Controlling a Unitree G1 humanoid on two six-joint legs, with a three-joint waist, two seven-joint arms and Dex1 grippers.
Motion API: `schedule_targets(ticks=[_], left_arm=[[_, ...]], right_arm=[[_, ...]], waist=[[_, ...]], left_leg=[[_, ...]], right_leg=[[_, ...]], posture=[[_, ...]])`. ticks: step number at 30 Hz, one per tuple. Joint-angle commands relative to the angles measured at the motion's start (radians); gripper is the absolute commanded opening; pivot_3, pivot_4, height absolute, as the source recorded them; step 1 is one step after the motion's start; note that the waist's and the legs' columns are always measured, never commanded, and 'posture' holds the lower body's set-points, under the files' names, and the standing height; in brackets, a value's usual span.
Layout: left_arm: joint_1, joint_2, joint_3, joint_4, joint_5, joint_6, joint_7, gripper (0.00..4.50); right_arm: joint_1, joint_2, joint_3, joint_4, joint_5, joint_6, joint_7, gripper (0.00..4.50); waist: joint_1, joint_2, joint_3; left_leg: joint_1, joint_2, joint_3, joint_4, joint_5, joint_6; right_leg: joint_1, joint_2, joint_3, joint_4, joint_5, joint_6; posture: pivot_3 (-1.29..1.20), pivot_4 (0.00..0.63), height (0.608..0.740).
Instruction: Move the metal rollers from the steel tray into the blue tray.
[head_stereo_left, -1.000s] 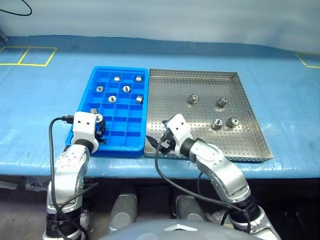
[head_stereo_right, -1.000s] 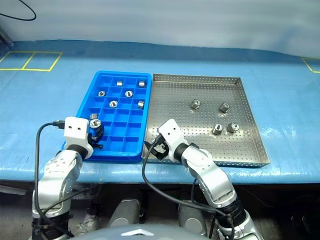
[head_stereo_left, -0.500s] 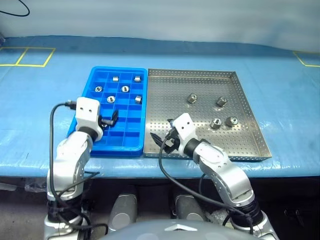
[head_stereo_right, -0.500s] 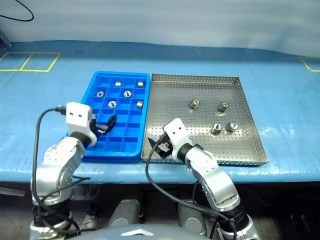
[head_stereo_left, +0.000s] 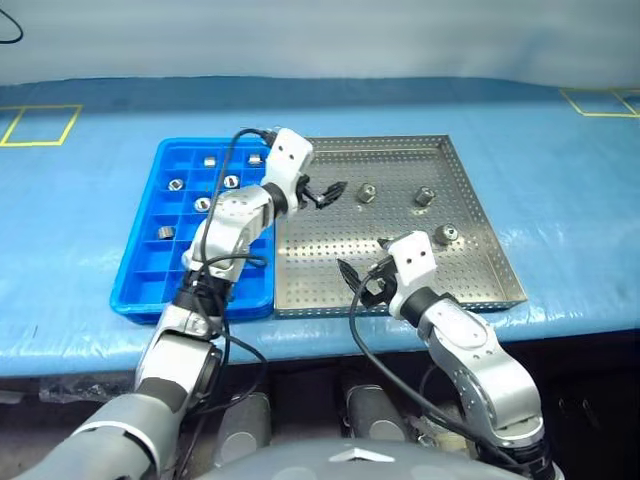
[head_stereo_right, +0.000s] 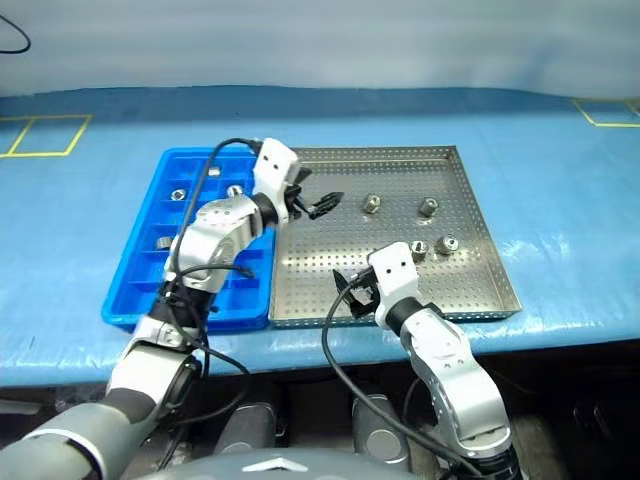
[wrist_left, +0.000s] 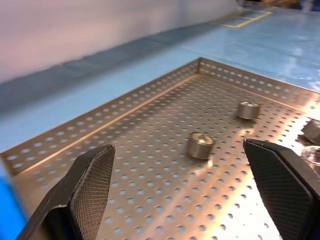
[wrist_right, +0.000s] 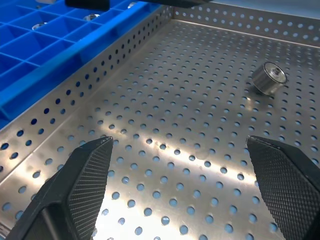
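The steel tray (head_stereo_left: 330, 250) lies to the right of the blue tray (head_stereo_left: 150, 275), the two side by side. Several metal rollers stand in the steel tray, among them one (head_stereo_left: 367, 192) and another (head_stereo_left: 425, 196) near the far side. Several more sit in the blue tray's compartments, such as one (head_stereo_left: 165, 232). My left gripper (head_stereo_left: 325, 192) is open and empty over the steel tray's far left part, pointing at the nearest roller (wrist_left: 201, 145). My right gripper (head_stereo_left: 362, 280) hangs open and empty over the steel tray's near edge, with a roller (wrist_right: 268, 78) ahead of it.
Both trays rest on a blue table cover (head_stereo_left: 560, 180). Yellow tape marks lie at the far left (head_stereo_left: 40, 125) and far right (head_stereo_left: 600, 100). The table's front edge runs nearer to me than my right gripper. A black cable (head_stereo_left: 240, 150) loops above the blue tray.
My left gripper let a roller go into the blue tray, opened, and swung right and forward over the steel tray. The right gripper shifted slightly right. The camera turned right.
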Motion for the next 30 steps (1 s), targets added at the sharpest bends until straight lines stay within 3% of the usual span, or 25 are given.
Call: schedule_targets(ticks=[1, 15, 30], left_arm=[[-0.069, -0.069, -0.065, 0.129, 0.036, -0.12, -0.058, 4.48], [-0.163, -0.237, -0.133, 0.528, 0.18, -0.395, -0.043, 4.48], [-0.239, -0.315, -0.111, 0.772, 0.256, -0.467, 0.137, 4.48]], right_arm=[[0.032, 0.0, -0.037, -0.076, -0.003, 0.003, -0.028, 4.5], [0.167, 0.033, -0.097, -0.144, -0.031, -0.003, -0.122, 4.5], [0.199, 0.054, -0.104, -0.172, -0.039, -0.008, -0.153, 4.5]], waist=[[-0.007, 0.0, 0.0], [-0.11, 0.0, 0.0], [-0.231, 0.0, 0.0]], left_leg=[[0.0, 0.0, 0.0, 0.0, 0.0, 0.0], [-0.001, 0.0, 0.001, 0.001, 0.0, 0.0], [-0.001, -0.001, 0.0, 0.0, 0.0, 0.0]], right_leg=[[0.0, 0.0, 0.001, 0.0, 0.0, 0.0], [-0.001, 0.0, 0.003, -0.001, 0.0, 0.002], [-0.001, 0.0, 0.003, -0.001, -0.001, 0.005]], posture=[[-0.22, 0.15, 0.74], [-0.34, 0.15, 0.74], [-0.38, 0.15, 0.74]])
